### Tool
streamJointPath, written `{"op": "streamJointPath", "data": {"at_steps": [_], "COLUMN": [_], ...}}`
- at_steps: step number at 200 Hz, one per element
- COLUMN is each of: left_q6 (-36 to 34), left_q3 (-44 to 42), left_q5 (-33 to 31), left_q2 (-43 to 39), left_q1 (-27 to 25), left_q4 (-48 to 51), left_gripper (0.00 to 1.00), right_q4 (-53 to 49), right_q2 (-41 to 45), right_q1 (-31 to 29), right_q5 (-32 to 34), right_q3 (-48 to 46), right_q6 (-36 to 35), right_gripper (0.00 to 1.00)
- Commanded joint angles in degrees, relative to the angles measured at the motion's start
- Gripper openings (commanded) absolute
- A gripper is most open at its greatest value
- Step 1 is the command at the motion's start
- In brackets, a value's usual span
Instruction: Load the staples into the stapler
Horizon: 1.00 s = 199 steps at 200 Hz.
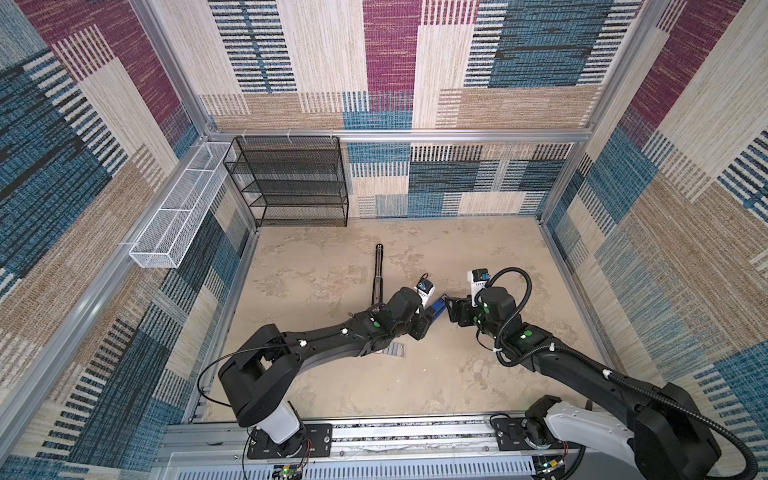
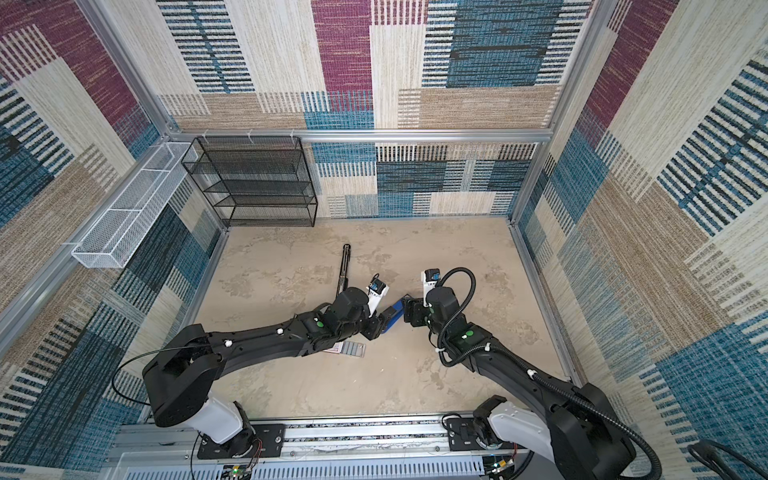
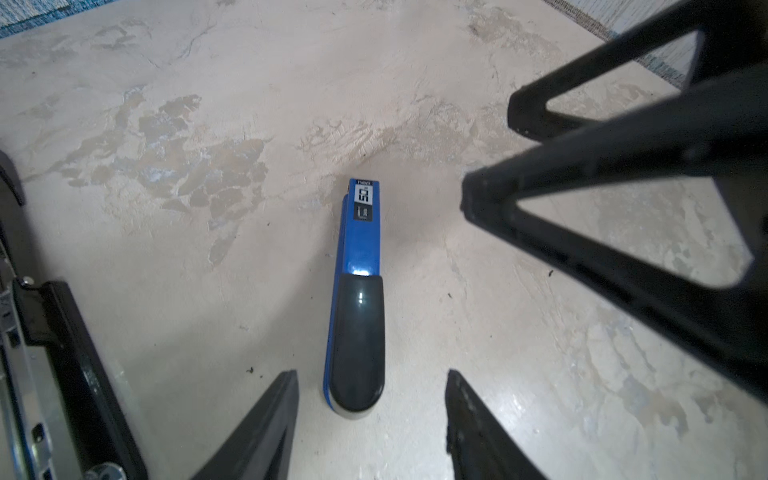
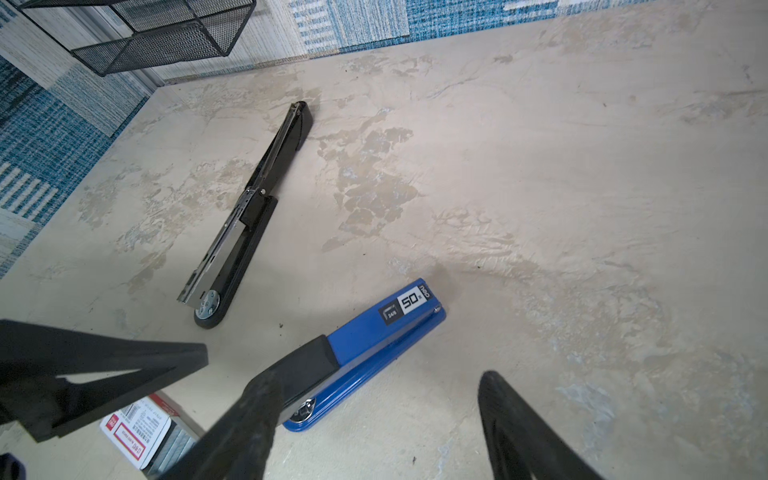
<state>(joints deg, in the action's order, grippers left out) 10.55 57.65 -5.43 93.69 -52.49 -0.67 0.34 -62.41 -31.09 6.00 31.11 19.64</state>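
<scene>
A blue stapler lies closed on the beige table between my two grippers. My left gripper is open, its fingers on either side of the stapler's black rear end and clear of it. My right gripper is open too, one finger over the stapler's black end. Farther back a black stapler lies swung open flat, metal channel up. The staples sit in their tray with the white-and-red box, partly under my left arm.
A black mesh shelf stands at the back left corner. A white mesh basket hangs on the left wall. Patterned walls with aluminium rails close the table in on three sides.
</scene>
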Motion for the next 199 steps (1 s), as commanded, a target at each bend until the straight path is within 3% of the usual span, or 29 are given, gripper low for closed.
{"op": "streamJointPath", "data": {"at_steps": [1, 43, 84, 104, 126, 143, 199], "left_q6": [-0.6, -1.55, -2.72, -3.07, -3.42, -3.43, -3.08], "left_q3": [4.52, 14.27, 18.08, 19.82, 20.79, 21.06, 20.42], "left_q5": [1.34, 2.82, 2.98, 3.03, 4.01, 4.03, 4.54], "left_q2": [2.41, 9.94, 14.26, 16.17, 17.54, 18.4, 19.68], "left_q1": [0.52, 1.25, 1.34, 1.34, 1.34, 1.34, 1.34], "left_q4": [12.21, 22.63, 24.0, 25.23, 25.87, 26.23, 26.51], "left_gripper": [0.61, 0.61, 0.57, 0.48, 0.28, 0.18, 0.07], "right_q4": [-0.49, -0.58, -0.56, -0.56, -0.61, -0.62, -0.55], "right_q2": [0.75, 1.67, 2.2, 2.64, 2.89, 2.91, 3.35], "right_q1": [-0.02, -0.02, -0.02, 0.04, 0.07, 0.07, 0.14], "right_q5": [-0.91, -1.04, -1.06, -0.79, -0.61, -0.59, -0.42], "right_q3": [-0.06, -0.85, -1.45, -1.77, -1.93, -2.12, -2.32], "right_q6": [1.01, 1.19, 1.45, 1.54, 1.54, 1.54, 1.72], "right_gripper": [0.78, 0.78, 0.78, 0.78, 0.78, 0.78, 0.78]}}
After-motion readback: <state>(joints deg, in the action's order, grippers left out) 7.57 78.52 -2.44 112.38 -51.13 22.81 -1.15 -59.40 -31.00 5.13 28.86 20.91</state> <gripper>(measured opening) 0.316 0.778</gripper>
